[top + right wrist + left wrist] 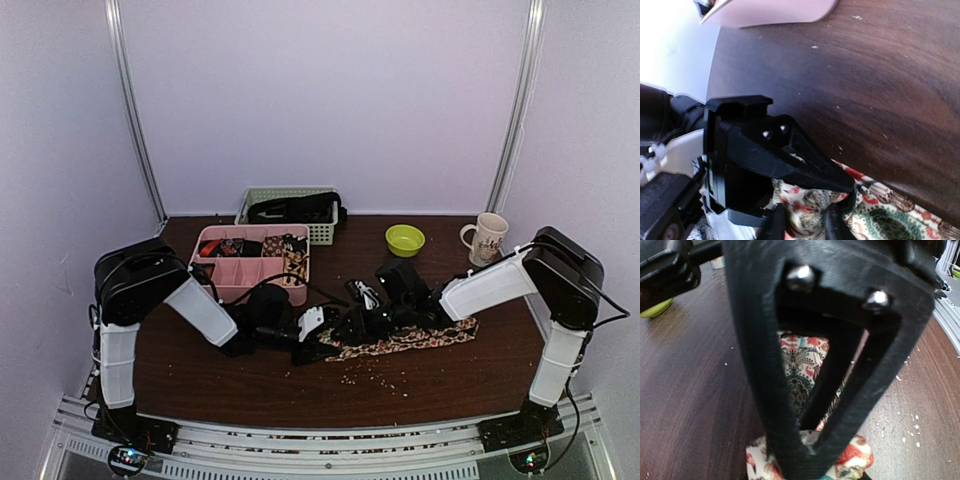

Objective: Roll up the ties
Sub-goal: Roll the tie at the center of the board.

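Left tool (796, 464) pinching the tie (799, 367) on the bench (690, 390); my right tool (803, 227) sits over it, can't tell if it's gripping.

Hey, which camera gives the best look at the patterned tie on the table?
Top external: most of the patterned tie shows, stretched across the table. Left wrist catches only patches behind the left hand; right wrist, one corner.
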